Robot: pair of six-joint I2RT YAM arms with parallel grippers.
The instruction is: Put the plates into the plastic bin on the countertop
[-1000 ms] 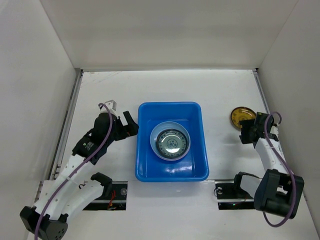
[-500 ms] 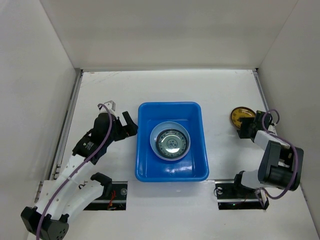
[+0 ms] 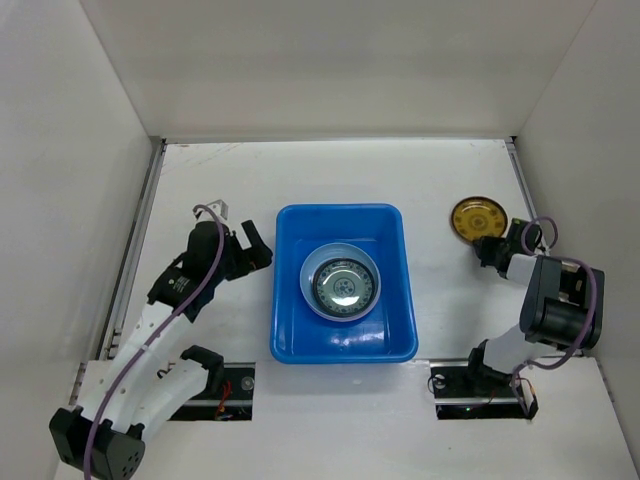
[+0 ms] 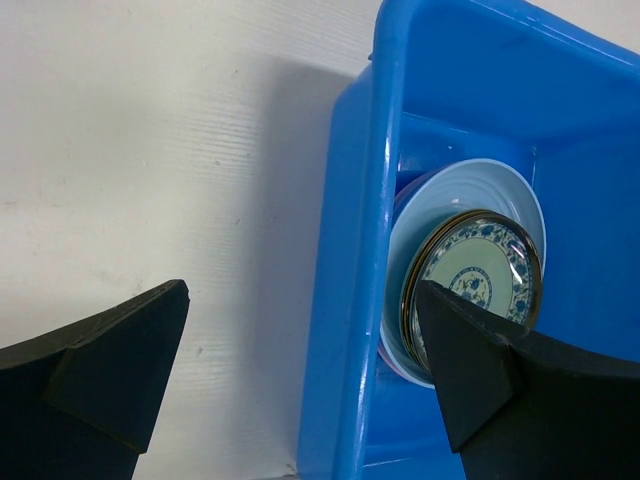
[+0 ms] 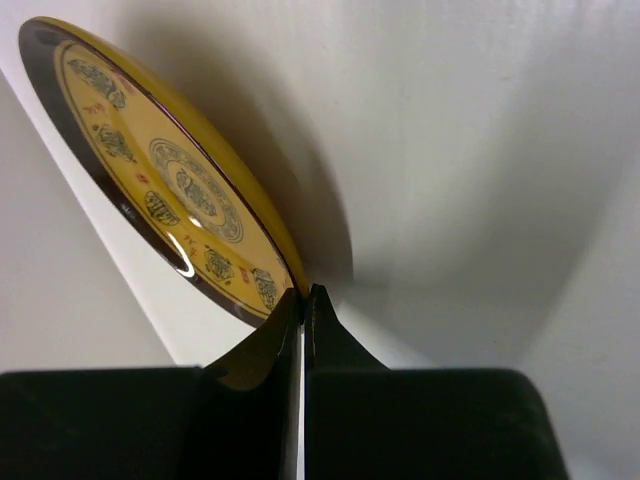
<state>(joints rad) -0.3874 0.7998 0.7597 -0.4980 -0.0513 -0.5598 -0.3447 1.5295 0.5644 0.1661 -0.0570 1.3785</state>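
The blue plastic bin (image 3: 340, 211) sits mid-countertop (image 3: 430, 180) and holds a stack of plates (image 3: 342, 283): a grey-teal patterned one on top of a light blue one (image 3: 311, 270). In the left wrist view the stack (image 4: 480, 280) leans behind the bin wall (image 4: 350, 300). My left gripper (image 3: 255, 250) hangs open beside the bin's left wall, its jaws (image 4: 300, 290) outside the rim. A yellow-gold patterned plate (image 3: 477, 217) lies at the right. My right gripper (image 3: 492, 247) is shut on its near rim (image 5: 303, 292), and the yellow plate (image 5: 170, 170) tilts up off the surface.
White walls (image 3: 570, 140) close in the countertop on three sides; the right wall stands close behind the yellow plate. Both arm bases (image 3: 470, 385) are bolted at the near edge.
My right gripper has closed on the yellow plate's rim, and the plate has shifted a little away from the arm. The right arm has reached down to the plate. The left arm has barely moved.
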